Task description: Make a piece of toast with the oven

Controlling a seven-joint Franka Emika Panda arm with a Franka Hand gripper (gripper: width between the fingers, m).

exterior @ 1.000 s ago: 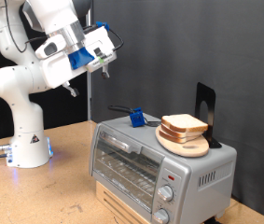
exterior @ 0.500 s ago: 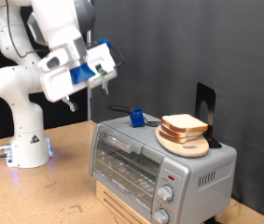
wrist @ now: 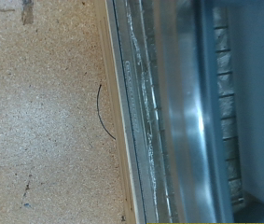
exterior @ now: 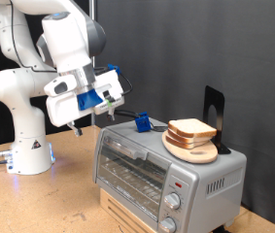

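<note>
Silver-grey oven (exterior: 166,167), pale beige tan-crusted toast (exterior: 191,128), light-wood board (exterior: 193,149), speckled tan table (wrist: 38,112)

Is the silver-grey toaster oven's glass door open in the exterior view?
No, the silver-grey toaster oven's glass door stands shut against its front, and the pale slices of bread rest on the round wooden board on top.

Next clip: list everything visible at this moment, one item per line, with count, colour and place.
oven: one, silver-grey, door shut, on a wooden box at the exterior view's lower right.
pieces of toast: three, pale beige with tan crust, on the round board.
round board: one, light wood, on the oven's top.
blue object: one, on the oven's top, behind the board's left.
black stand: one, upright behind the toast.
table: one, speckled wood.
gripper: one, white and blue, above the oven's left end, holding nothing visible.
</note>
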